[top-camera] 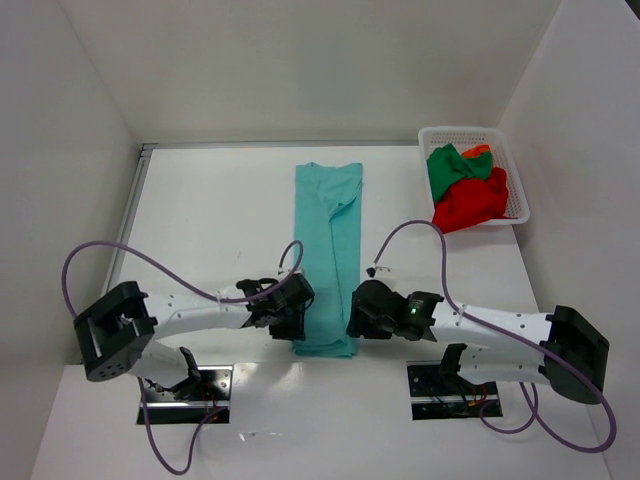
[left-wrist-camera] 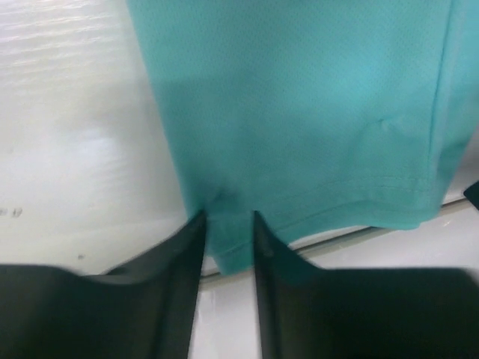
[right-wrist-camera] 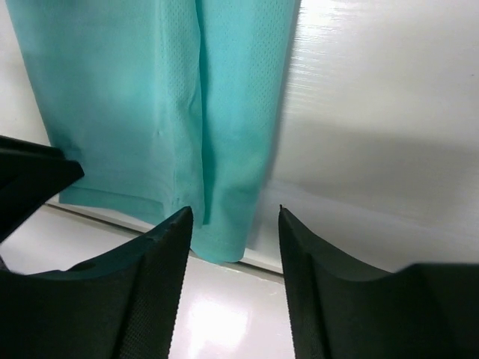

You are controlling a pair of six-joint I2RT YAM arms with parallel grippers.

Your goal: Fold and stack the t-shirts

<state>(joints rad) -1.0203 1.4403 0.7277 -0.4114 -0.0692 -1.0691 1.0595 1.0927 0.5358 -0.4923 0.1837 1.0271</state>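
Top external: teal t-shirt (top-camera: 328, 250) lies as a long folded strip on the desk (top-camera: 220, 220).
Soft, light, limp cloth; pinch its near hem corners. Left jaws narrowly parted, right jaws wide, neither gripping.

A robotics lab test cell: plain white panels (top-camera: 300, 60) box in a white table (top-camera: 220, 230); cabled left arm (top-camera: 190, 315) and right arm (top-camera: 500, 330) are bolted along the frame's bottom.

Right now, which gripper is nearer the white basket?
Right. The right gripper sits at the near right corner of the teal t-shirt, on the side of the basket; the left gripper is at the near left corner, farther off.
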